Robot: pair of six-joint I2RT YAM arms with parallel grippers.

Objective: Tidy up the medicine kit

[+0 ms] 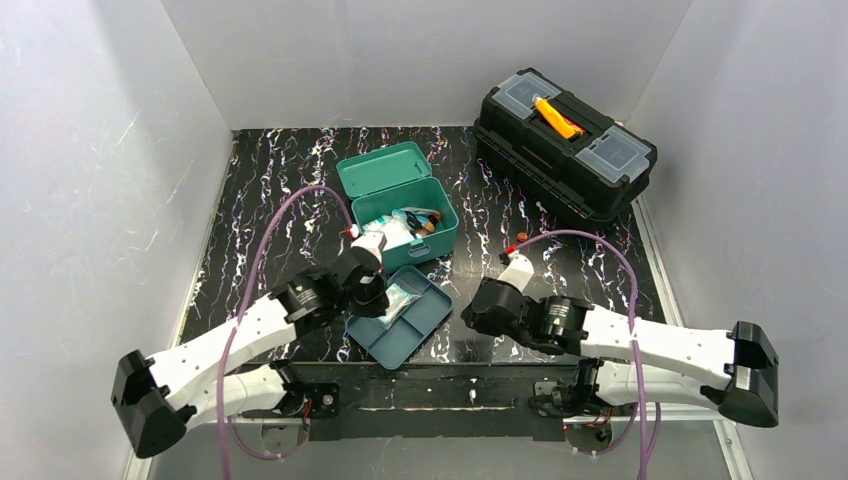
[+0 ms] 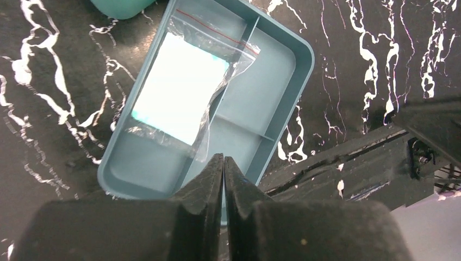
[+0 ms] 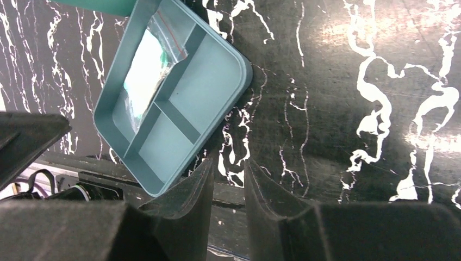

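The teal medicine kit box [image 1: 445, 235] stands open at mid-table, its lid [image 1: 383, 167] tipped back, with a white bottle [image 1: 372, 240] and other small items inside. Its darker teal inner tray [image 1: 425, 322] lies on the table in front of it and holds a clear zip packet of white gauze [image 1: 398, 297]. My left gripper [image 1: 370, 298] hovers over the tray's left side; in the left wrist view the gripper [image 2: 223, 157] is shut and empty above the tray [image 2: 282, 87] and packet [image 2: 179, 92]. My right gripper [image 1: 464, 313] is just right of the tray; in the right wrist view the gripper [image 3: 228, 163] stands slightly open and empty beside the tray [image 3: 206, 81].
A black toolbox with a yellow-orange tool on top stands at the back right. White walls close in the table on three sides. The black mounting rail [image 1: 440, 385] runs along the near edge by the arm bases.
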